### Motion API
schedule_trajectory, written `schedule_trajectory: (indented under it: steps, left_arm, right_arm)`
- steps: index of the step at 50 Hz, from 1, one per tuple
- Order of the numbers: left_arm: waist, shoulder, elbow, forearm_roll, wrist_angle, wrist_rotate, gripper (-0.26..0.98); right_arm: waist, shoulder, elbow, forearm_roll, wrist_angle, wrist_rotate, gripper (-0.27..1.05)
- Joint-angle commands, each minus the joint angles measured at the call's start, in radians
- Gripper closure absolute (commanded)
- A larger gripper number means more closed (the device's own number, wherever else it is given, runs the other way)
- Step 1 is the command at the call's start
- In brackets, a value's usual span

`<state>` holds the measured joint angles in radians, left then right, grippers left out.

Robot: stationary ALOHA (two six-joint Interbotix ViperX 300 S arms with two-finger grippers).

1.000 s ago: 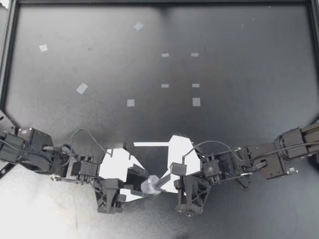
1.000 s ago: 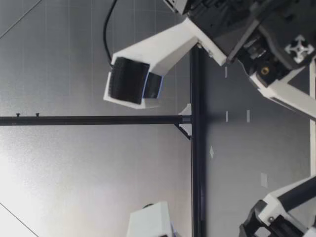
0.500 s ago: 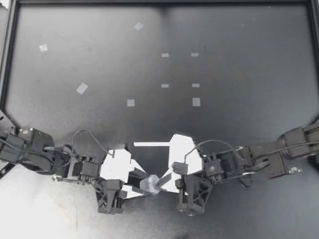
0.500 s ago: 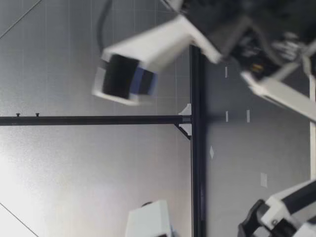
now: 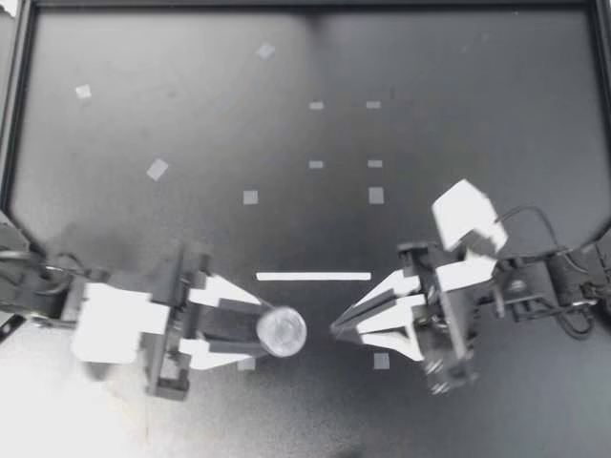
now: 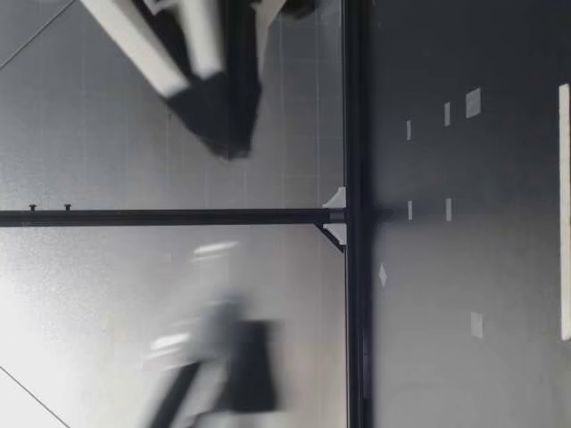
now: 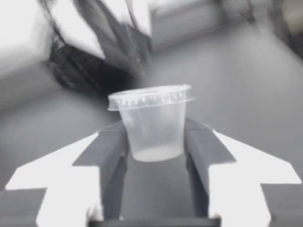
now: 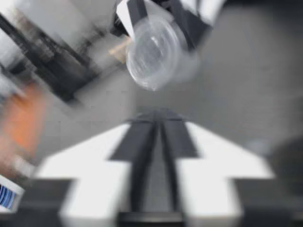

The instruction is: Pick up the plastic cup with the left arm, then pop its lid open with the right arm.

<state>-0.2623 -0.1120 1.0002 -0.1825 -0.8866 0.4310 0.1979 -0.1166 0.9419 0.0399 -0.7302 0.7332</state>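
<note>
Left gripper (image 5: 265, 332) pinches clear lidded cup (image 5: 283, 331) btwn both fingers, near the tips; cup upright, lid up, axis vert. Right gripper (image 5: 336, 329) slightly open, empty. Cup lies straight ahead of right jaws, close but apart.

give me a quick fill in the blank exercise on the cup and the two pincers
1. My left pincer is ___ on the clear cup.
2. My right pincer, its fingers slightly apart, holds ___.
3. The clear cup sits ___, rim uppermost.
Missing words: shut; nothing; upright
</note>
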Motion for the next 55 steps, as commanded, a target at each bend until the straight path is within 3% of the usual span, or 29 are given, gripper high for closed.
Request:
schedule_trajectory:
  steps: [1, 3, 14, 41, 50, 55]
  left_arm:
    - [0.002, -0.025, 0.002, 0.000, -0.123, 0.018, 0.66]
    - [0.002, -0.018, 0.000, 0.000, -0.138, 0.020, 0.66]
    - [0.003, 0.041, -0.028, -0.025, -0.137, 0.017, 0.66]
    - [0.003, 0.054, -0.032, -0.028, -0.137, 0.011, 0.66]
    - [0.002, 0.054, -0.031, -0.104, -0.137, 0.009, 0.66]
    - [0.002, 0.054, -0.031, -0.115, -0.137, 0.006, 0.66]
  right_arm:
    - [0.002, 0.021, 0.018, 0.003, -0.158, 0.121, 0.06]
    - [-0.003, 0.060, 0.021, 0.003, -0.244, 0.201, -0.01]
    - [-0.012, 0.230, -0.054, 0.005, -0.518, 0.308, 0.06]
    - [-0.020, 0.179, -0.106, -0.014, -0.471, 0.305, 0.06]
    - [-0.012, 0.152, -0.140, -0.069, -0.476, 0.302, 0.06]
    - [-0.015, 0.101, -0.126, -0.117, -0.479, 0.282, 0.07]
